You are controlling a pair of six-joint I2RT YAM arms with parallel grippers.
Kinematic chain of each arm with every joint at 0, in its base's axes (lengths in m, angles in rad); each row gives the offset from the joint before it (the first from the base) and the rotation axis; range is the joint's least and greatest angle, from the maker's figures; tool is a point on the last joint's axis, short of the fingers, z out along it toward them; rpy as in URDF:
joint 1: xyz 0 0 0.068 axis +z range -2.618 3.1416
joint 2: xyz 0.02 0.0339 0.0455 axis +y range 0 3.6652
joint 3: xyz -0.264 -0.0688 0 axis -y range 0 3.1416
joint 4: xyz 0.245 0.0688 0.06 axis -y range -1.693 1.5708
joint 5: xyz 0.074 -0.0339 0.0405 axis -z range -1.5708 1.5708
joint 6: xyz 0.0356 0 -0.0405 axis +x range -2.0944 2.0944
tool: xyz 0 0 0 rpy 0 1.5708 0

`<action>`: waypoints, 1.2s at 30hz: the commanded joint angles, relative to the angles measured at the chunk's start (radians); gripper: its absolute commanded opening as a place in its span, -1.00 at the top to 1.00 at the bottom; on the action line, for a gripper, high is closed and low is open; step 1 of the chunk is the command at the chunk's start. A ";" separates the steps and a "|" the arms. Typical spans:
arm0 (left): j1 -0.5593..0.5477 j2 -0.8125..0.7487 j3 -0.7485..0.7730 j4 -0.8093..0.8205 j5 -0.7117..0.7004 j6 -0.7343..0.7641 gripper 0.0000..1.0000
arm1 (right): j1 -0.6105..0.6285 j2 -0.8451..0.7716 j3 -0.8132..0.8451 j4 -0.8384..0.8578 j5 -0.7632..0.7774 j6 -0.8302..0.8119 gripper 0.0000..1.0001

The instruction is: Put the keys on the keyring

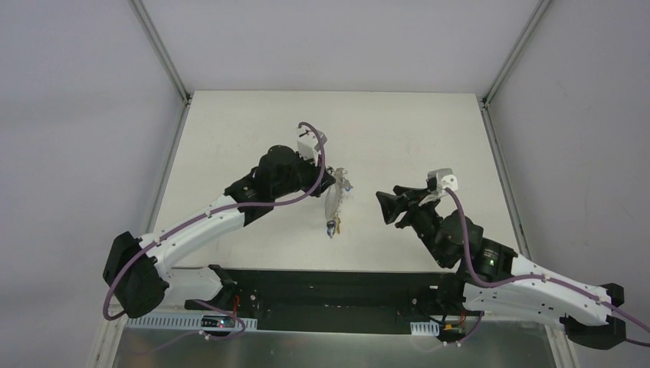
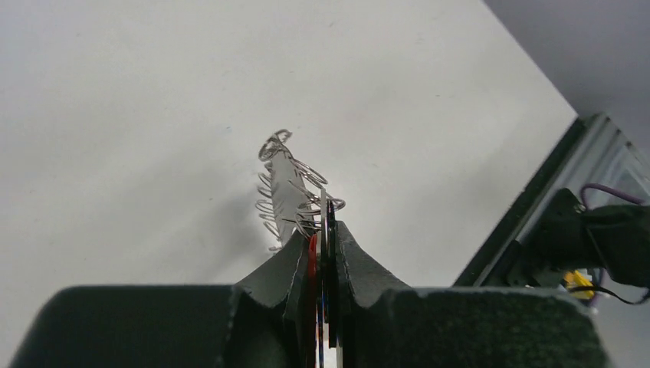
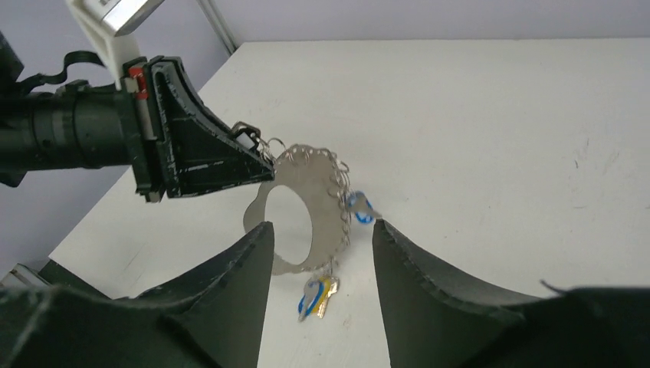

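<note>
The left pincer [image 1: 331, 182] is clenching the keyring [image 3: 326, 222], keys [image 3: 316, 297] hanging from it, while the right pincer [image 1: 385, 208] is hovering released just beside.

The white-and-black jointed left arm [image 1: 195, 222], at 8 o'clock in the top view, and its twin right arm [image 1: 536, 295], at 4 o'clock, share one build: white moulded shells on the long links, matte black housings at joints and wrists. A thin purple cable [image 1: 462, 238] runs along each. Each wrist bears a small white camera bracket [image 1: 444, 180]. The black wedge-shaped fingers [image 3: 230, 284] taper to thin tips. A tiny green light [image 1: 490, 266] glows on the right wrist.
</note>
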 commanded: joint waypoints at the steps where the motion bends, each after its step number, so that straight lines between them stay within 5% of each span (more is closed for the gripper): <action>1: 0.093 0.064 0.040 0.047 -0.017 -0.041 1.00 | -0.001 0.016 -0.033 0.004 0.052 0.103 -0.08; 11: 0.182 0.291 0.094 0.044 0.031 -0.151 1.00 | -0.007 0.046 -0.056 -0.054 0.085 0.187 -0.10; 17: 0.191 0.314 0.096 -0.033 -0.082 -0.168 0.98 | -0.011 0.049 -0.062 -0.092 0.131 0.214 -0.14; 24: 0.192 0.304 0.123 -0.153 -0.176 -0.142 0.44 | -0.017 0.080 -0.051 -0.133 0.090 0.207 -0.20; 33: 0.192 0.244 0.161 -0.158 -0.072 -0.116 0.13 | -0.019 0.152 0.000 -0.210 0.045 0.212 -0.32; 36: 0.192 0.189 0.176 -0.164 -0.050 -0.105 0.01 | -0.020 0.167 0.016 -0.221 0.050 0.220 -0.56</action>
